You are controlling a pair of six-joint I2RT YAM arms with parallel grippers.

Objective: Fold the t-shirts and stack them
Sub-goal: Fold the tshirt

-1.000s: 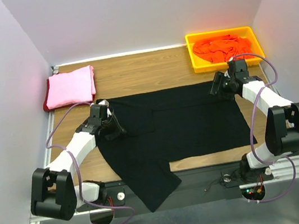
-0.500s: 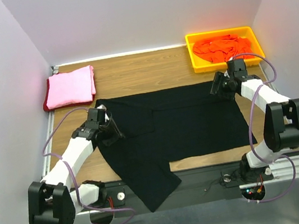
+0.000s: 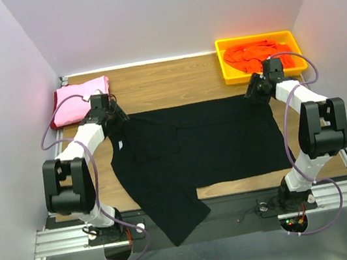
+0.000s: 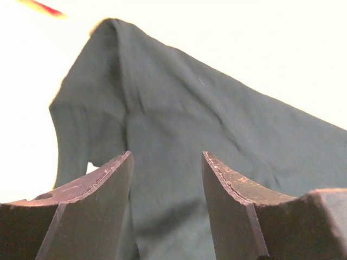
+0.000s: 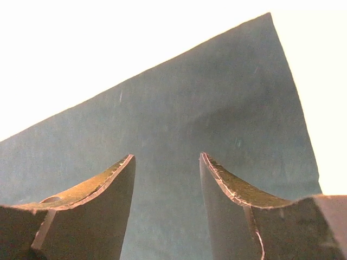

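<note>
Item one, black t-shirt (image 3: 208,141): spread flat across the middle of the wooden table (image 3: 153,87), its near left portion draped over the near edge. Left gripper (image 3: 117,117): I find it at the shirt's far left corner; on my left wrist feed its fingers (image 4: 97,206) stand apart, cloth showing in the gap, nothing clamped. Left arm: elbow folded up near its base, forearm reaching away to the far left. Right gripper (image 3: 254,90): at the shirt's far right corner, fingers likewise parted over the cloth, holding nothing; the right arm mirrors the left. Pink t-shirt (image 3: 81,99): folded, far left, near the left gripper, dark red cloth (image 3: 54,120) showing under it. Orange t-shirt (image 3: 255,55): crumpled in the yellow tray (image 3: 223,63), far right.
</note>
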